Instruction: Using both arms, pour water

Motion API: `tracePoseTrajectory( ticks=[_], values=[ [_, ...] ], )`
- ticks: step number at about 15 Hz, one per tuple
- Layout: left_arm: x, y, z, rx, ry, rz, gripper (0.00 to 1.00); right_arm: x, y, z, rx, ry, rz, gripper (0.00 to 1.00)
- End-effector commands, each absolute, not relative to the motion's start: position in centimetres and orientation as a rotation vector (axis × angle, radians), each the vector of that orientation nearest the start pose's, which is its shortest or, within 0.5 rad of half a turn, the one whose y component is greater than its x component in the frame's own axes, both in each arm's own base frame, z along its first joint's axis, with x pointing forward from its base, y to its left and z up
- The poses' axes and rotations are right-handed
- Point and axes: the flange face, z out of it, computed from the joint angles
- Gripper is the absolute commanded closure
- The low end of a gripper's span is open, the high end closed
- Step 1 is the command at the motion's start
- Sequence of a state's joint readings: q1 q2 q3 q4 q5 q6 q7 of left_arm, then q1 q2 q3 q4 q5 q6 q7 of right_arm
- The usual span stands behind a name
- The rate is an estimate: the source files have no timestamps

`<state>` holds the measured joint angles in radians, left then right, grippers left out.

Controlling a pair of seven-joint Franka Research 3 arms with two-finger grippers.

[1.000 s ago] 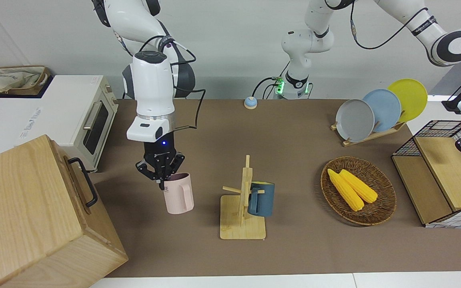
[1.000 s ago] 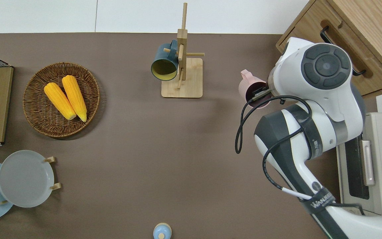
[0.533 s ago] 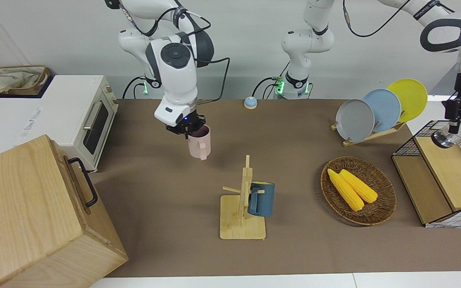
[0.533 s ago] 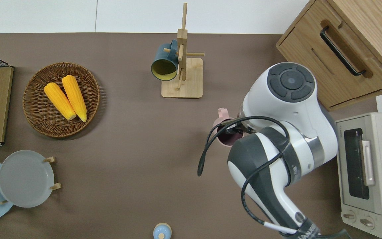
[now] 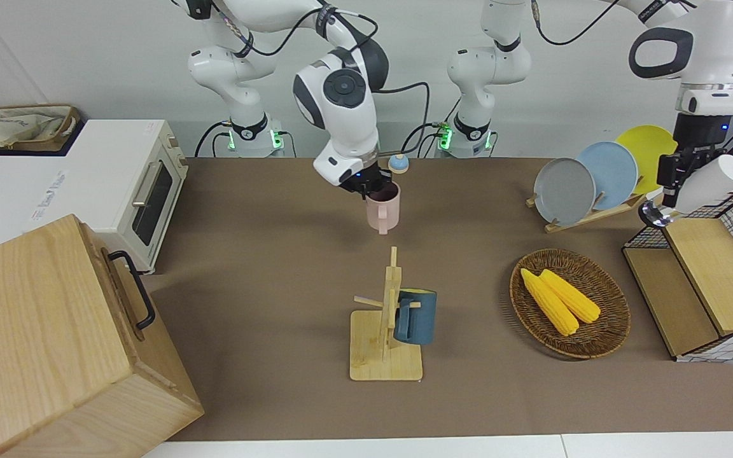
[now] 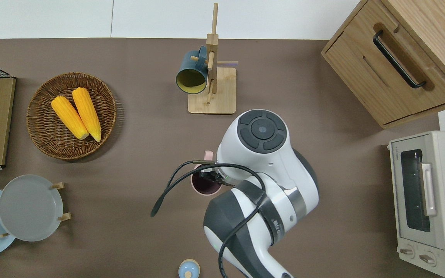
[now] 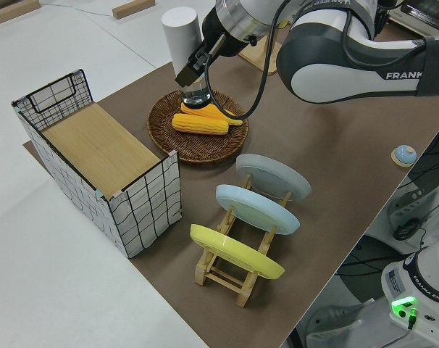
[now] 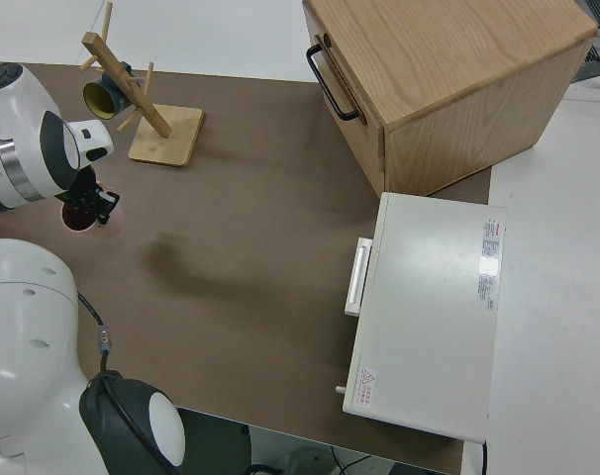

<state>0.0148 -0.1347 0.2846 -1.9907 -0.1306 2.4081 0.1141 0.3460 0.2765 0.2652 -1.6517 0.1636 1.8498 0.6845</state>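
Fingers of the right gripper [image 5: 366, 186] are clamping the rim of a pink mug [image 5: 383, 212]; you are seeing it in the upper centre of the front view, hanging upright in the air with its handle turned toward the camera. In the overhead view, the pink mug [image 6: 205, 182] is sitting low of centre, over bare brown table [image 6: 137, 154], below the wooden mug rack [image 6: 211, 77]. A dark blue mug [image 5: 415, 316] is hanging on that rack.

At the right edge of the front view, the left gripper [image 5: 672, 178] is holding a white tumbler [image 5: 710, 184], fingers closed on it, the vessel tilting above the wire basket [image 5: 700, 280]. In the left side view the white tumbler [image 7: 182, 45] is showing at top centre.

You are also seeing a wicker tray [image 5: 608, 331] with two corn cobs [image 5: 560, 299], a plate rack [image 5: 602, 175], a toaster oven [image 5: 144, 191] and a wooden cabinet [image 5: 48, 343].
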Motion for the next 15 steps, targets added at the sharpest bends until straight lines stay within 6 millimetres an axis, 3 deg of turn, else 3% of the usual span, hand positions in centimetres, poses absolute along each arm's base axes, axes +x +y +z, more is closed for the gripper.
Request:
tracePoseTrajectory(
  ticks=[1,3,5,9,15],
  values=[
    [50.0,13.3,59.2,-2.983,-0.43,-0.927,0.99,53.1,39.8,42.3,-2.896,0.422,0.346,1.0],
    [49.4,9.6,58.8,-2.974,-0.467,-0.908,0.99,54.3,41.8,41.7,-2.877,0.53,0.333,1.0],
    [48.6,7.5,58.3,-2.97,-0.472,-0.895,0.99,54.6,42.8,41.4,-2.814,0.58,0.34,1.0],
    [47.0,4.9,57.5,-2.975,-0.478,-0.88,0.99,54.8,44.5,39.8,-2.723,0.701,0.34,1.0],
    [46.2,0.9,55.2,-2.999,-0.4,-0.796,0.99,52.9,48.0,37.1,-2.699,0.771,0.371,1.0]
  ],
)
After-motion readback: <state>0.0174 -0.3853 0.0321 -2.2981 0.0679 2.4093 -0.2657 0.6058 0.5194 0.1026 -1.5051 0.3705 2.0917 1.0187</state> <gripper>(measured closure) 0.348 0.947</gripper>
